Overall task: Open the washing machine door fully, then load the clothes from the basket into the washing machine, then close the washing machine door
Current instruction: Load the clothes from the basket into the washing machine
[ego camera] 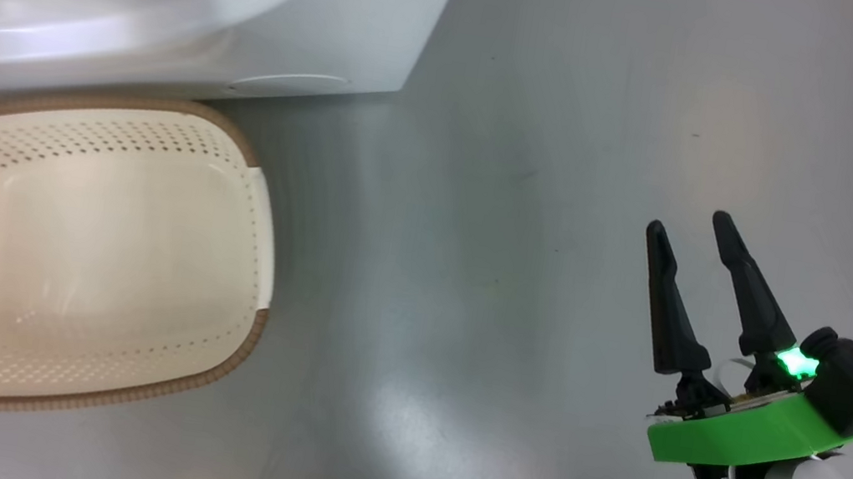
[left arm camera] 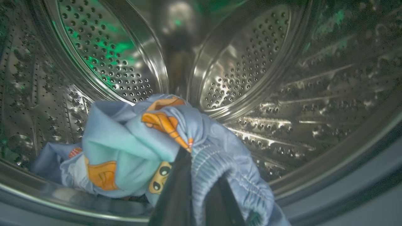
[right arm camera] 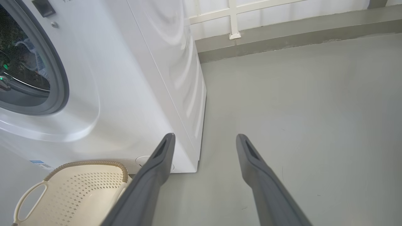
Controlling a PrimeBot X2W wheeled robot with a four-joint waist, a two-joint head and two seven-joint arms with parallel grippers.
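My left gripper (left arm camera: 202, 168) is inside the washing machine's steel drum (left arm camera: 251, 62), shut on the clothes (left arm camera: 125, 147). The clothes are a light-blue bundle with orange figures, and its ribbed band is pinched between the two dark fingers. The rest of the bundle lies on the drum's lower front. The white washing machine (ego camera: 299, 18) stands behind the cream basket (ego camera: 118, 98), whose smooth bottom shows bare. My right gripper (ego camera: 689, 224) hovers open over the floor to the right, with nothing between its fingers. The washing machine door is out of view.
Grey floor (ego camera: 525, 203) stretches right of the machine and basket. In the right wrist view the machine's side panel (right arm camera: 176, 62) runs back toward a wall with a white frame (right arm camera: 234, 18). The basket's white handle (right arm camera: 29, 201) faces that camera.
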